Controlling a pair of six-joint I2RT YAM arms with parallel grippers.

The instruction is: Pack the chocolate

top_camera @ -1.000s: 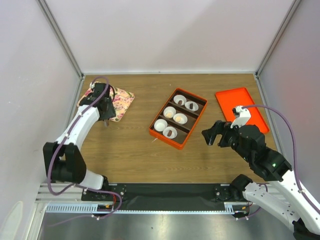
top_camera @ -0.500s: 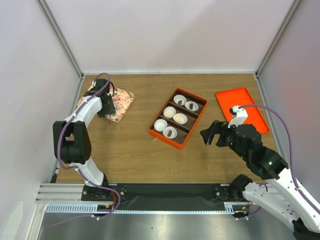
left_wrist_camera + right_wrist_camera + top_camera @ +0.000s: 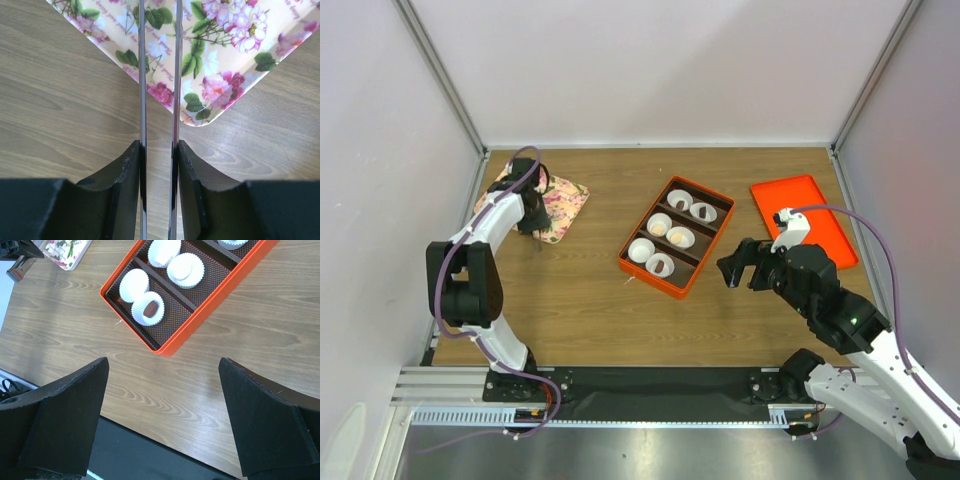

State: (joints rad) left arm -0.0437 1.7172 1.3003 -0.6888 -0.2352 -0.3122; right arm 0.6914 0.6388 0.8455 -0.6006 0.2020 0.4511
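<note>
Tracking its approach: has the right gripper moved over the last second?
Yes. The right gripper has edged left, toward the orange box.

Six white cups (image 3: 641, 250), one orange box (image 3: 210, 305), one lid (image 3: 815, 200), one floral tray (image 3: 565, 200), at least one dark chocolate (image 3: 148, 309).

Got the left arm (image 3: 492, 222) bent up at the elbow and reaching off to the far left, with the left gripper (image 3: 159, 150) pointed down and pinched in on a pair of thin metal blades (image 3: 142, 75), just a sliver of gap between them. Over on the other side, got the right arm (image 3: 832, 302) stretched forward and angled inward, right gripper (image 3: 162, 362) tipped downward, jaws spread wide with nothing between them.
</note>
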